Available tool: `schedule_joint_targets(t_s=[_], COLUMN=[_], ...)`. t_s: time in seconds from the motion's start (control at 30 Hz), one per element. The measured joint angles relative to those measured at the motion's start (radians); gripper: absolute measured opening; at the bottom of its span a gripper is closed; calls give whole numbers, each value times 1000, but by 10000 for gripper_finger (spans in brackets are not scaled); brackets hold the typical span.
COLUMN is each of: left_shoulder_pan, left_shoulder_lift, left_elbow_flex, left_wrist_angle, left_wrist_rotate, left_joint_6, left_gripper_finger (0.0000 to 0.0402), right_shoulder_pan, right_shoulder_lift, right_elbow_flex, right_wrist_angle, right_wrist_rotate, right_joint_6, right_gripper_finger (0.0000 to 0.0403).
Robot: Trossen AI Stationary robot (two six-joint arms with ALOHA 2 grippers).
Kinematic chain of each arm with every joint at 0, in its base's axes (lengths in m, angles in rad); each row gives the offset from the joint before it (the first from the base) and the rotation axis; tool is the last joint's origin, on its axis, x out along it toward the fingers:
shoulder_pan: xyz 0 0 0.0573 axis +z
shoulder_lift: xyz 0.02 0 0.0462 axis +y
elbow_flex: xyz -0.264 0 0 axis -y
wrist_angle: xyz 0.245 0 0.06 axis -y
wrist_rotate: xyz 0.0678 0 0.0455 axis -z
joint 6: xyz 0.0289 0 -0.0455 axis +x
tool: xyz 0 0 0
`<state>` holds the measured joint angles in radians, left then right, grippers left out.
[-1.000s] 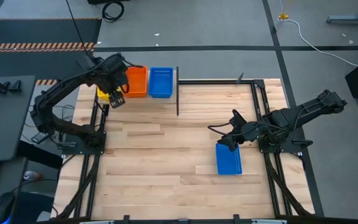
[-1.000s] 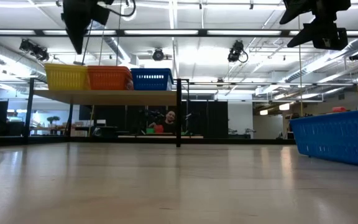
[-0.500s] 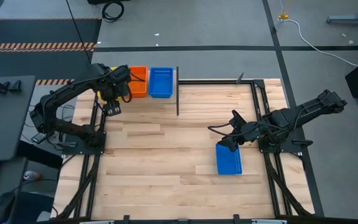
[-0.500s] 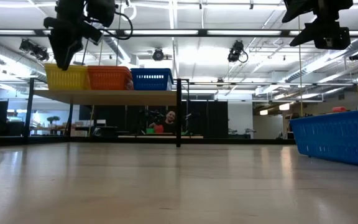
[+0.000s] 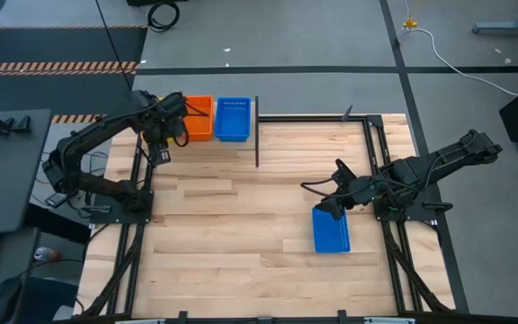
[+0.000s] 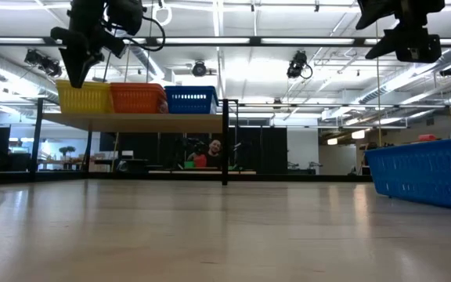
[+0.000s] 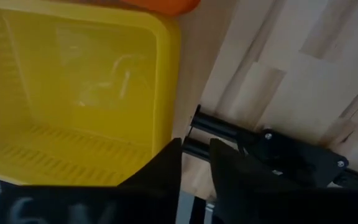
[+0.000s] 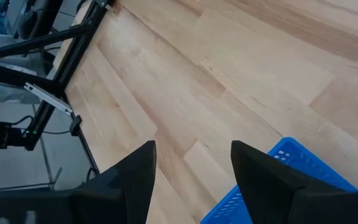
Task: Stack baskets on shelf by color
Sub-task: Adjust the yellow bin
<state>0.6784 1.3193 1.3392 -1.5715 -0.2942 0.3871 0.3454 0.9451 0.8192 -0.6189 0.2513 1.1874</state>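
Note:
A yellow basket [image 6: 84, 96], an orange one [image 6: 137, 98] and a blue one [image 6: 190, 99] stand side by side on the shelf [image 6: 131, 121] at the table's far left. My left gripper [image 6: 75, 78] points down at the yellow basket's [image 7: 73, 93] near rim; only a narrow gap shows between its fingers [image 7: 194, 152], and nothing is in it. Another blue basket [image 5: 331, 230] rests flat on the table at the right. My right gripper [image 8: 194, 162] hangs open above that basket's far end [image 5: 329, 209]. My left gripper comes from above, pointing steeply down. One fingertip [image 7: 174, 146] stands right at the corner of the yellow basket's rim [image 7: 165, 127]. Whether it touches the rim I cannot tell.
A black upright post [image 5: 257, 130] marks the shelf's right end. Black frame rails [image 5: 380, 171] run along both sides of the table. Bare wooden tabletop [image 5: 232, 225] lies between the shelf and the blue basket on the right.
My left gripper has sunk from above the shelf to the yellow basket's rim, shifted a little toward the table's left edge and rolled about its own line. The baskets and my right arm have kept still.

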Motion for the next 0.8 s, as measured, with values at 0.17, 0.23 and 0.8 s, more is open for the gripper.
schedule_joint_targets(t_s=[0.17, 0.23, 0.8], left_shoulder_pan=[25, 32, 143], left_shoulder_lift=[0, 0, -47], left_elbow_flex=[0, 0, 0], left_wrist_angle=[1, 0, 0], left_wrist_rotate=[-1, -1, -12], left_joint_6=[41, 64, 269], left_gripper_finger=[48, 27, 3], right_shoulder_pan=[-1, -1, -1], right_shoulder_lift=[0, 0, 0], right_elbow_flex=[0, 0, 0], right_wrist_angle=[-28, -33, -34], right_wrist_rotate=[0, 0, 0], right_joint_6=[-7, -3, 67], right_gripper_finger=[214, 214, 214])
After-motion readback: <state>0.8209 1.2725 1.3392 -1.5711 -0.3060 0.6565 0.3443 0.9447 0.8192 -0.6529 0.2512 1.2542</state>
